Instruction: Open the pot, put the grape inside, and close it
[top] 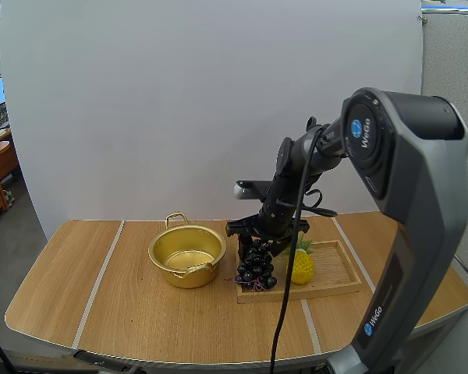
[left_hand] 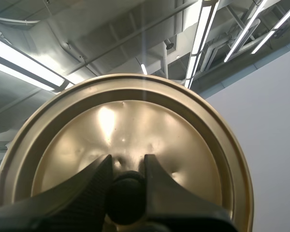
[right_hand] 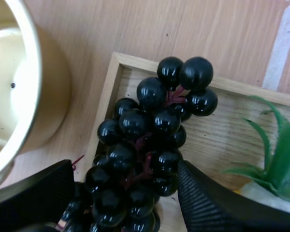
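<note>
My right gripper (top: 253, 236) is at the left end of the wooden tray (top: 337, 274), shut on the dark bunch of grapes (top: 256, 265). Up close its two fingers press both sides of the bunch of grapes (right_hand: 145, 145), which hangs over the tray's (right_hand: 222, 130) left rim. The golden pot (top: 161, 243) stands open and empty just left of the tray, its wall (right_hand: 48, 96) beside the grapes. My left gripper (left_hand: 127, 164) is shut on the black knob (left_hand: 127, 198) of the golden lid (left_hand: 135, 116), held up in the air.
A small toy pineapple (top: 302, 266) lies on the tray right of the grapes, its green leaves (right_hand: 275, 154) close to my right finger. Bare wooden table (top: 86, 288) spreads to the left of the pot and in front of it.
</note>
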Motion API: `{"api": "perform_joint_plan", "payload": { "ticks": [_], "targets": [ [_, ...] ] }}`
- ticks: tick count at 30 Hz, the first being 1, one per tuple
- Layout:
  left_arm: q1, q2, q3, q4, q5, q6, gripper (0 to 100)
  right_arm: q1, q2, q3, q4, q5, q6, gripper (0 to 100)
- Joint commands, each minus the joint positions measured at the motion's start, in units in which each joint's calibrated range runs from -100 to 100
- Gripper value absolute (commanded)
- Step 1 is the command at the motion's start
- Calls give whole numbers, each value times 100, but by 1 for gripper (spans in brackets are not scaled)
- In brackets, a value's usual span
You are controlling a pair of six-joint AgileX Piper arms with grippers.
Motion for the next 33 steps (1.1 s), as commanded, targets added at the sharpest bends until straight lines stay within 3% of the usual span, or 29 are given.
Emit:
{"api": "perform_joint_plan", "payload": {
  "ticks": [1, 25, 27, 29, 30, 33],
  "targets": [
    [-9, -40, -20, 67, -192, -64, 0, -4, 144, -14, -36, -198, -55, 100],
    [-9, -40, -20, 67, -192, -64, 0, -4, 626, -14, -49, -698, -55, 100],
    [-9, -40, -20, 67, -192, -64, 0, -4, 626, -14, -49, -698, -55, 63],
    [-9, -40, -20, 67, -192, -64, 0, 4, 626, -14, -37, -644, -55, 13],
    [-9, -40, -20, 67, -192, -64, 0, 12, 626, -14, -37, -629, -55, 0],
    [-9, -40, -20, 67, -192, -64, 0, 12, 626, -14, -37, -629, -55, 0]
  ]
}}
